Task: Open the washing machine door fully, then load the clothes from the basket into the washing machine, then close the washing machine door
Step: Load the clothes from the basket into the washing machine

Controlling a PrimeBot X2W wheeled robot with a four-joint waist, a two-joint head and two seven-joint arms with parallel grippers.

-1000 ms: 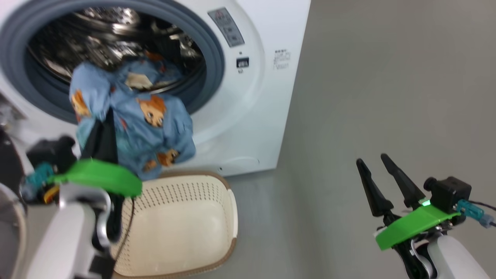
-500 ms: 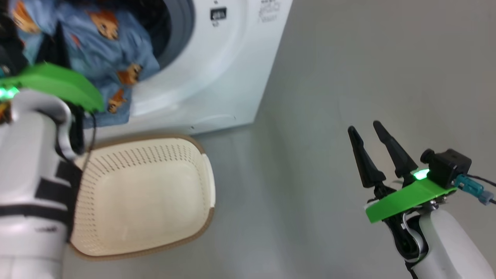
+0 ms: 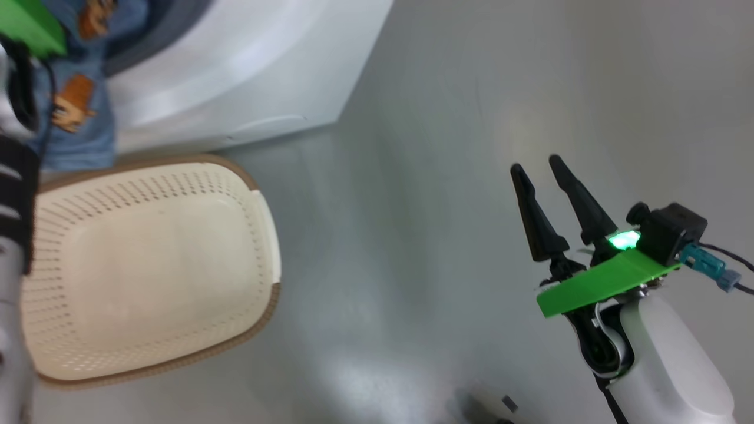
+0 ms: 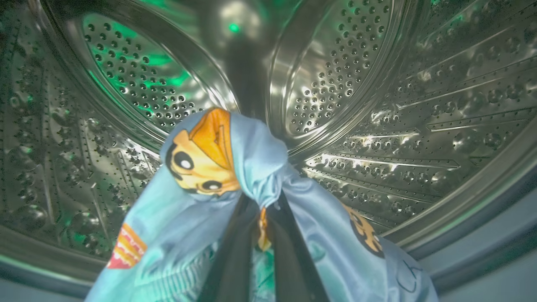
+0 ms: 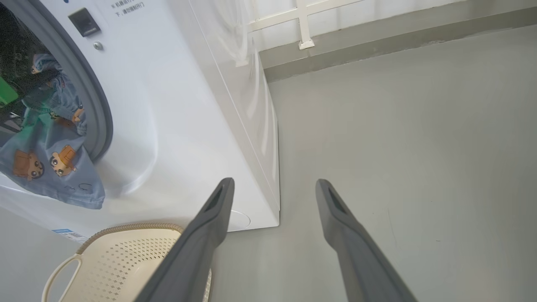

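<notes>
My left gripper (image 4: 262, 209) is shut on the clothes (image 4: 251, 167), light blue cloth with orange cartoon figures, and holds them inside the steel drum (image 4: 377, 105). In the right wrist view part of the clothes (image 5: 54, 167) hangs over the grey gasket, out of the washing machine (image 5: 188, 105). The cream basket (image 3: 147, 259) stands empty on the floor before the washing machine (image 3: 235, 70), below the hanging clothes (image 3: 76, 118). My right gripper (image 3: 535, 164) hovers open and empty over the floor to the right. The washing machine door is out of view.
Grey floor (image 3: 412, 206) stretches right of the washer. A white railing (image 5: 302, 25) and a low kerb close off the far side. The basket (image 5: 126, 260) sits close to the right gripper (image 5: 275, 183) in the right wrist view. A small dark object (image 3: 489, 406) lies near the bottom edge.
The head camera has swung, so the washer and basket slid up and left in the picture. The left arm went forward with the clothes towards the drum. The right gripper stays open.
</notes>
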